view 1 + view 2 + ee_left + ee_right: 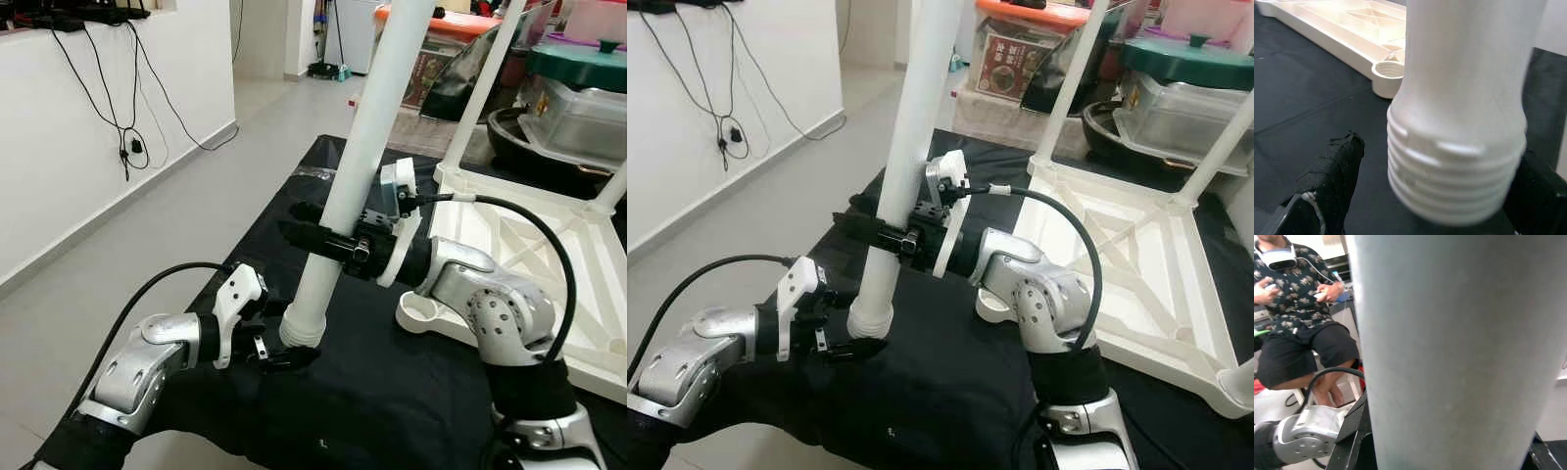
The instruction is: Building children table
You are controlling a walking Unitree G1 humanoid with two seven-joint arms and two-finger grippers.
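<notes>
The right pincer holds one white table leg [358, 171], which rises steeply through the centre of the frame. Right gripper [328, 240] is clamped around its middle — presumably to carry the weight and set the angle. Left gripper [284, 354], low in the frame, has its fingers [1334, 171] either side of the threaded end [1454, 181], likely steering it. Just right of centre lies the upturned tabletop [549, 245] on black cloth [392, 411], its empty corner socket [419, 311] near the thread — probably the target.
</notes>
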